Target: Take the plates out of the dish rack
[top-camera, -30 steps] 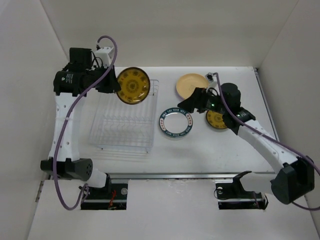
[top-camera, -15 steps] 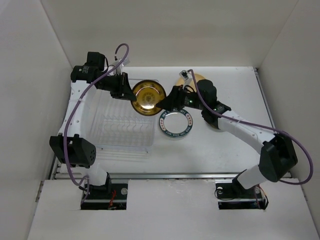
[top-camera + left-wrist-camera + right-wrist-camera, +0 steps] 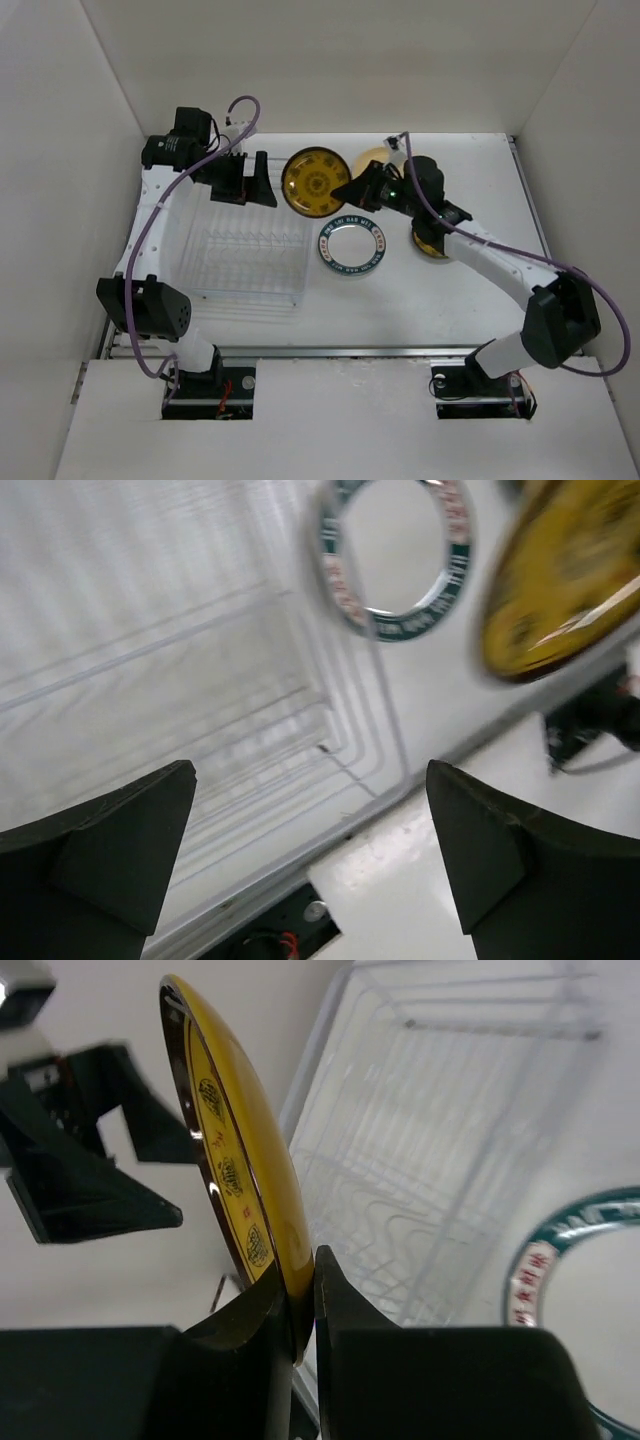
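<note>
White walls box in a white table [image 3: 420,300]. Nearest the arm bases sits the dish rack [image 3: 245,262], thin pale wire with parallel slots and raised sides. It lies below the left pincer [image 3: 250,183], on its near side. That pincer hangs over the rack's far edge with its dark fingers [image 3: 110,860] spread wide and nothing between them. Just to its right, the right pincer [image 3: 347,190] is pinched tight on the rim of a glossy yellow plate [image 3: 315,182]. Dark gold motifs ring the plate's face, which is tilted upward, lifted off the table and clear of the left pincer's tips. On the near side of the right pincer, flat on the table, lies a white plate with a teal lettered rim [image 3: 351,247]. Under its forearm rests a yellow-gold plate [image 3: 432,243], and beyond it sits a plain tan plate [image 3: 372,160], partly hidden.
</note>
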